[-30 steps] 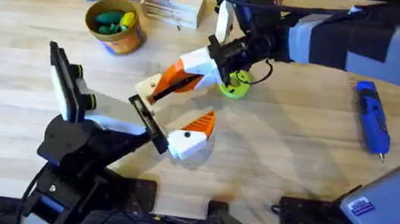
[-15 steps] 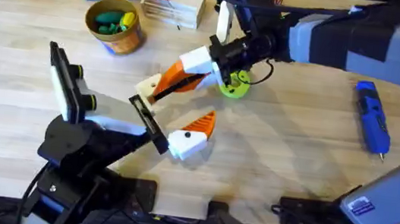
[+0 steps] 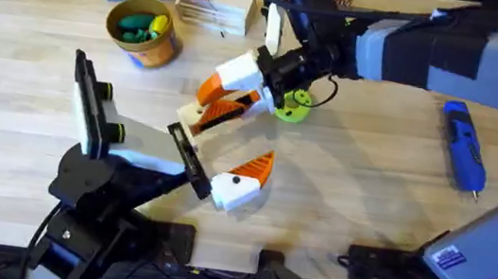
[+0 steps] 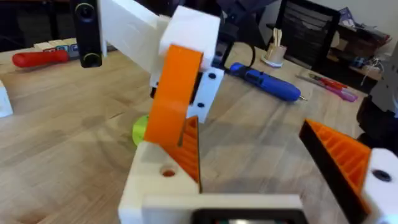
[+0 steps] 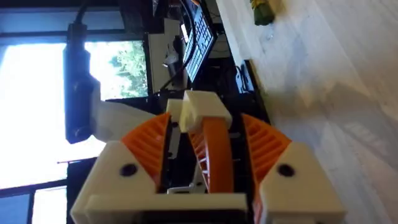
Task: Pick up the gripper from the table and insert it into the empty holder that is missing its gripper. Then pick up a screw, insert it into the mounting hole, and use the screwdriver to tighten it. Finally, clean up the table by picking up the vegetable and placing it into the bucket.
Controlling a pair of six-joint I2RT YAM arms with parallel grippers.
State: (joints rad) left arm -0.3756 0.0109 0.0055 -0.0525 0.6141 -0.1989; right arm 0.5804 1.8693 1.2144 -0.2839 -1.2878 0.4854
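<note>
At the far left the bucket is seen, a vegetable already in it; the left gripper is spread — its bare white holder is met by the orange gripper, clenched by the right gripper; light, rigid, slippery plastic, probably best held by its flat sides; the screwdriver lies far right.

Even, bright light falls on the bench with soft shadows, window glare washes the right wrist view, and close parts blur.
</note>
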